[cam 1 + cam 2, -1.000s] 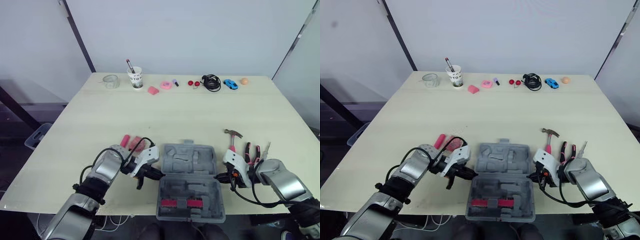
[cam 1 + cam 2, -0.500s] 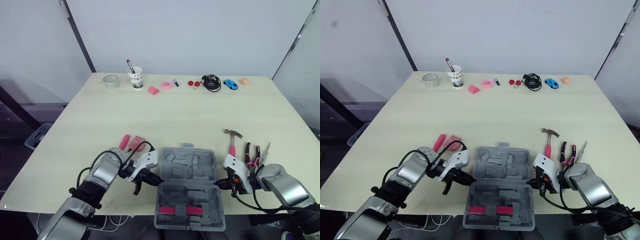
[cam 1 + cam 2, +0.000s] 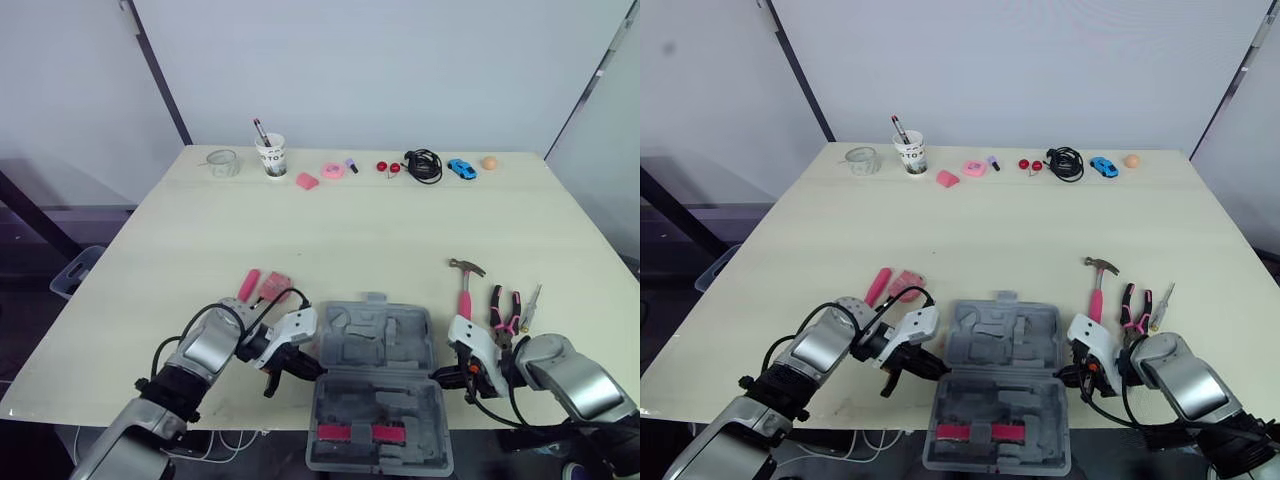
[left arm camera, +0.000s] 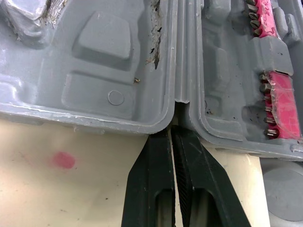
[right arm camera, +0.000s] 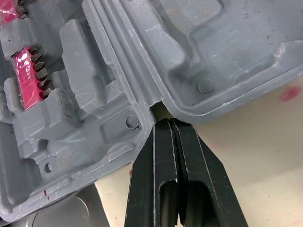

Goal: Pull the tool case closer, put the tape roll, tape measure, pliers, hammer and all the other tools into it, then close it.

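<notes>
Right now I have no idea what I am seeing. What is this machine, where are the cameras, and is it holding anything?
It is a humanoid robot with two arms, each ending in two black fingers. The two wide pictures come from cameras in its head, looking down at a table. The two close-ups come from its wrists. An open grey tool case lies at the near edge. The left fingers and the right fingers are shut, tips against the case's hinge on either side, with nothing visibly between them. A hammer and pliers lie beside the case.
</notes>
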Available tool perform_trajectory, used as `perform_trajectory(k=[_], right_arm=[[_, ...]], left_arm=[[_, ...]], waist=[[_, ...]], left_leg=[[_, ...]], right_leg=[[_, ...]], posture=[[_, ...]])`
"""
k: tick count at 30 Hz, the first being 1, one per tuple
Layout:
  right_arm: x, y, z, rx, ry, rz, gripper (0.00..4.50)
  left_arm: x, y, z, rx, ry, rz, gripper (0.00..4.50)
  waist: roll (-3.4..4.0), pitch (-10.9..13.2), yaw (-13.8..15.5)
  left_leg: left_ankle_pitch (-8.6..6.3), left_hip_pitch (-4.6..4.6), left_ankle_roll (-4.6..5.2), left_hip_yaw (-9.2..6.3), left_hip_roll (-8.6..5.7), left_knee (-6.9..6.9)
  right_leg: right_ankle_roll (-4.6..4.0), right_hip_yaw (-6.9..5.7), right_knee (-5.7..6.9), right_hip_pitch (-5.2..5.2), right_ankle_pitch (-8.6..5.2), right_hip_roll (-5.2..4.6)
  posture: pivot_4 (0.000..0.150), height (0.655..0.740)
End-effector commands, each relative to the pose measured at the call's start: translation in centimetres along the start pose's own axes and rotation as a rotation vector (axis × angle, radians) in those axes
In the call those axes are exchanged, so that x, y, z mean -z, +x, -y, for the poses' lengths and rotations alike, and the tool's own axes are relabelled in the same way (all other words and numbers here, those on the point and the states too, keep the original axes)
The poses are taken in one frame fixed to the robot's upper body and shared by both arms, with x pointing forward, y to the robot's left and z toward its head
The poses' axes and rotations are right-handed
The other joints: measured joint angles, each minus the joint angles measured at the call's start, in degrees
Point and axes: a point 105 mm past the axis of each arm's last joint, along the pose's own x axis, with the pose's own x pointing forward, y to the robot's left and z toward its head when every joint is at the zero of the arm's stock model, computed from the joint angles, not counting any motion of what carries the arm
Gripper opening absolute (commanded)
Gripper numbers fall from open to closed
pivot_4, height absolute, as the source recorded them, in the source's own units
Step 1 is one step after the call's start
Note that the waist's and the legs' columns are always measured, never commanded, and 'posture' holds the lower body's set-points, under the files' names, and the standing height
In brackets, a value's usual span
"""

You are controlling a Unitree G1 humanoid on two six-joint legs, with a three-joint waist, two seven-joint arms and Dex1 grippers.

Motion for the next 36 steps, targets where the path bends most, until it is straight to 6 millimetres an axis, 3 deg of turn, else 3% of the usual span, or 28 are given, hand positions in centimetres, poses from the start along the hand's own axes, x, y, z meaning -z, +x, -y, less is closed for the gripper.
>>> perform_trajectory(k=[1,36], right_arm=[[-1.0,0.5,-1.0,-0.044,-0.037,0.036,0.0],[-2.3,1.0,0.0,-0.006,-0.07,0.1,0.0]], left_arm=[[0.0,1.0,0.9,0.059,0.009,-0.001,0.18],[0.8,0.1,0.7,0.04,-0.009,-0.03,0.18]], waist=[[0.0,0.0,0.0],[-0.02,0.0,-0.1]], left_leg=[[0.0,0.0,0.0,0.0,0.0,0.0],[0.0,0.05,0.0,0.01,0.07,0.01]], right_leg=[[0.0,0.0,0.0,0.0,0.0,0.0],[-0.01,0.06,0.04,0.0,0.0,0.11]], posture=[[0.15,0.74],[0.15,0.74]])
